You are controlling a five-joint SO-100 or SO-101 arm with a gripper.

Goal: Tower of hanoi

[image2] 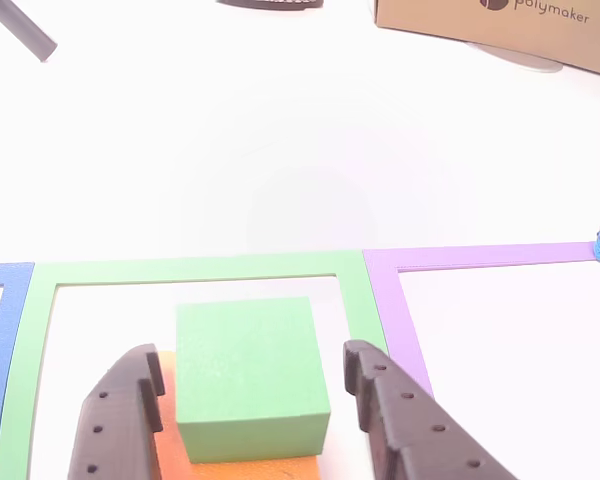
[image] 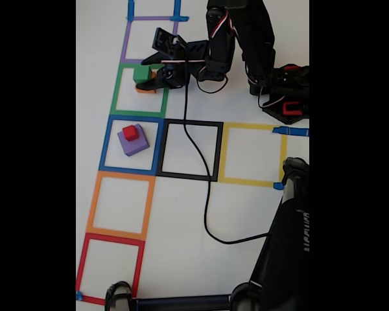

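Observation:
The green cube sits on top of the orange cube inside the green tape square. My gripper is open, with one black finger to the left of the green cube and the other to its right. A thin gap shows on each side. In the fixed view, the small red cube rests on the purple cube inside the blue tape square.
Black, yellow, orange, red and purple tape squares mark the white table. A black cable crosses the black square. A dark stand fills the lower right. A cardboard box stands beyond the squares.

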